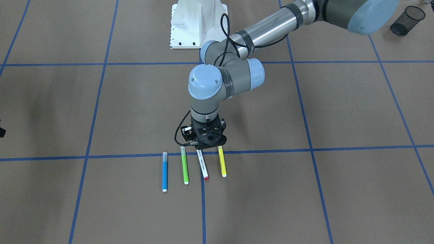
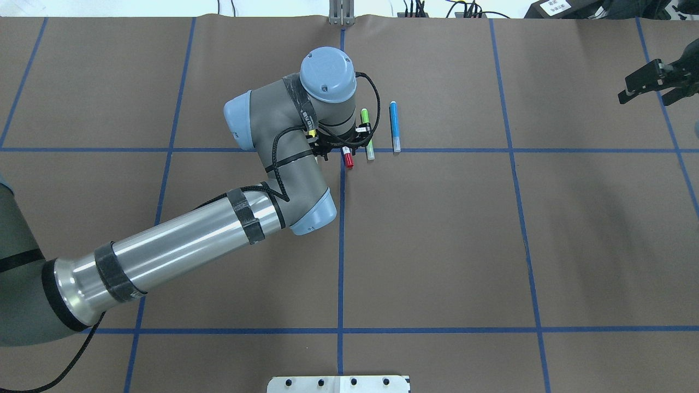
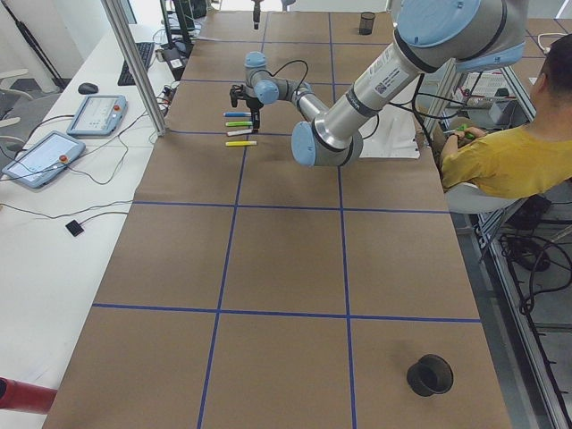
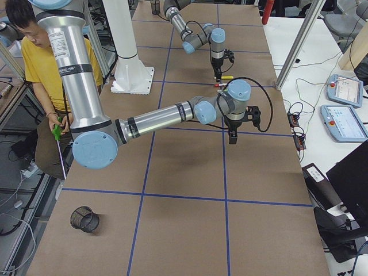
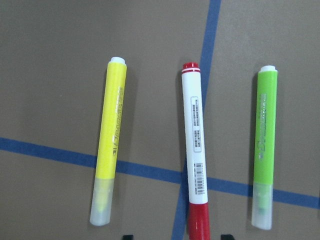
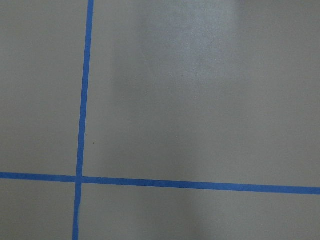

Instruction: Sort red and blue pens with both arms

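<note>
Brown paper covers the long table (image 1: 339, 108), marked into big squares with blue tape. All four pens lie in a row well out from the robot's white metal base plate (image 1: 198, 23), on its far side of the table.

The white-barrelled pen with the red cap (image 5: 195, 150) lies between a yellow marker (image 1: 222, 162) and a green marker (image 1: 184, 167). The blue-barrelled pen with the translucent cap (image 1: 164, 173) ends the row beyond the green one.

The left gripper (image 1: 202, 144) hangs over the red cap, jaws spread to either side and not touching it. The right gripper (image 2: 650, 87) is far off to the base's right; its jaws stand wide open.

A black mesh cup (image 1: 407, 21) stands off to the base's left. Behind the base a person in a yellow shirt (image 3: 518, 161) sits, and a white side bench holds grey control tablets (image 3: 94, 114).
</note>
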